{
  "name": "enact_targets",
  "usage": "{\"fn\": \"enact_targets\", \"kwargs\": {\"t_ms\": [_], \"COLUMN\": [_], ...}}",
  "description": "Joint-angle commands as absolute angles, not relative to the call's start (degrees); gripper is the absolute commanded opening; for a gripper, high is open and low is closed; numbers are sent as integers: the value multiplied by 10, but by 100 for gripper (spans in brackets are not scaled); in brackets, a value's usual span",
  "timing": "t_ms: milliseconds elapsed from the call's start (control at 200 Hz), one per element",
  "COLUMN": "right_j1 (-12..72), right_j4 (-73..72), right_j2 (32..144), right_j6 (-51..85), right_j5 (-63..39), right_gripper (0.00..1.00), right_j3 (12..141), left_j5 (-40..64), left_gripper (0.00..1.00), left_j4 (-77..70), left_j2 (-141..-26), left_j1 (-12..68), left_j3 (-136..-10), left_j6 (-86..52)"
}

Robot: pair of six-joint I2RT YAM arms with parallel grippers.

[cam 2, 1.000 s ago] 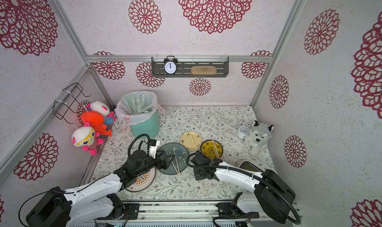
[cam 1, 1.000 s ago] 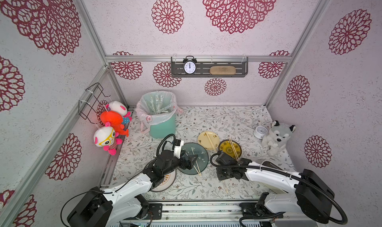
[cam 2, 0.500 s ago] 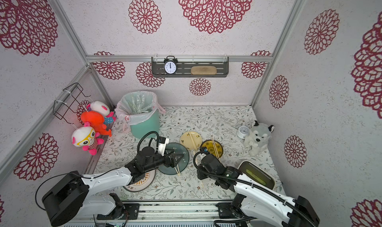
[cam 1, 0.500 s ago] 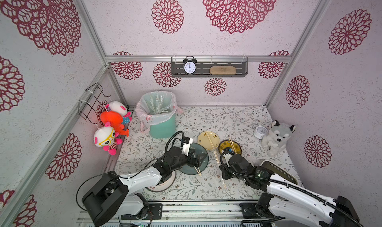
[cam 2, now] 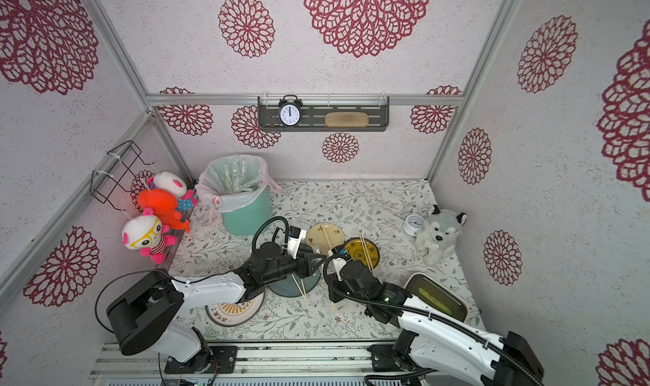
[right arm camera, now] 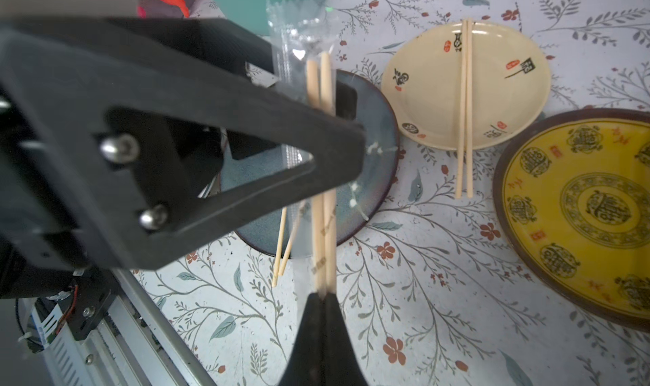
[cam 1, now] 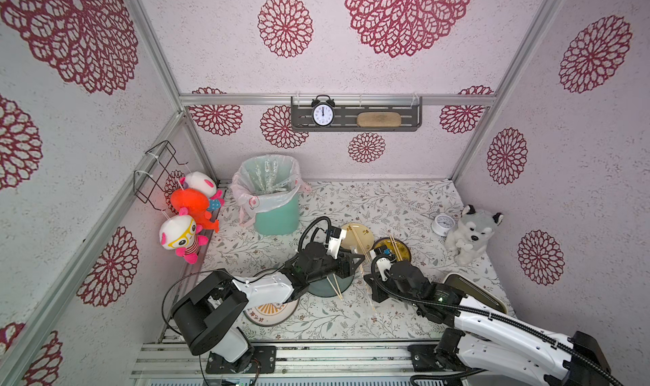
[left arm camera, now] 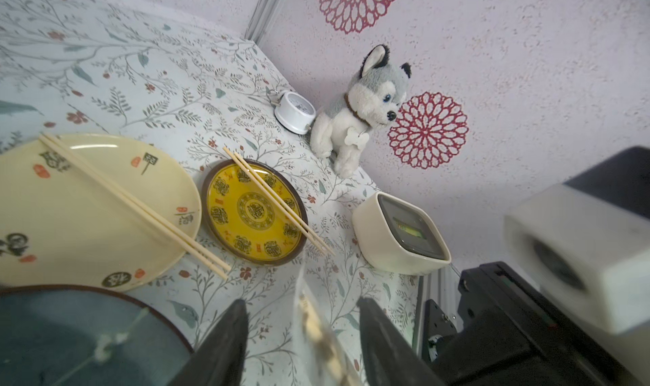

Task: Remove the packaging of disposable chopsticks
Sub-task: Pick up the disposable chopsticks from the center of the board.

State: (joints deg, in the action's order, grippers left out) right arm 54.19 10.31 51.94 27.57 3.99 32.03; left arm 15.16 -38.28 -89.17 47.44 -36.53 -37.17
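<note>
My right gripper is shut on the near end of a wrapped pair of disposable chopsticks, held above the table. Their clear crinkly packaging sticks out past the far tips. My left gripper straddles that sleeve with its jaws apart, a gap on each side. In a top view both grippers meet over the edge of the dark teal plate. Bare pairs lie on the teal plate, the cream plate and the yellow plate.
A teal bin with a pinkish liner stands at the back left, with empty sleeves inside. A husky plush, a small white clock and a cream container sit on the right. A patterned plate lies under my left arm.
My left gripper has reached right to the wrapped pair and its jaws have narrowed around the sleeve. The right arm has swung its elbow round, still holding the pair.
</note>
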Motion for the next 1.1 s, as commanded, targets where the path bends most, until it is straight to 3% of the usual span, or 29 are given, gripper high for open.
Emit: {"fn": "enact_targets", "kwargs": {"t_ms": [0, 55, 180, 370, 470, 585, 655, 776, 791, 821, 836, 1021, 1096], "right_j1": [547, 548, 549, 549, 549, 547, 544, 539, 538, 537, 537, 534, 534], "right_j4": [70, 64, 51, -8, -49, -105, -149, -248, -254, -261, -265, -314, -339], "right_j2": [515, 515, 524, 526, 486, 455, 463, 478, 481, 487, 493, 562, 572], "right_j6": [259, 260, 261, 270, 275, 260, 237, 205, 200, 192, 187, 129, 116], "right_j5": [39, 39, 36, 39, 38, 2, -44, -119, -125, -129, -130, -190, -222], "right_gripper": [0, 0, 0, 0, 26, 40, 55, 63, 69, 96, 99, 99, 89], "right_j3": [335, 334, 331, 300, 264, 236, 231, 229, 231, 236, 240, 276, 273], "left_j5": [173, 176, 182, 203, 244, 364, 392, 377, 376, 378, 381, 452, 446], "left_gripper": [42, 39, 0, 0, 0, 0, 0, 0, 0, 0, 0, 0, 0], "left_j4": [-409, -415, -421, -413, -393, -413, -374, -258, -247, -235, -235, -271, -250], "left_j2": [-900, -904, -904, -867, -815, -758, -720, -650, -643, -631, -626, -596, -590], "left_j1": [479, 479, 478, 467, 431, 383, 367, 356, 355, 354, 353, 351, 347], "left_j3": [-377, -377, -377, -369, -362, -366, -380, -407, -408, -408, -407, -402, -409], "left_j6": [-380, -383, -387, -383, -370, -353, -326, -242, -234, -223, -219, -222, -212]}}
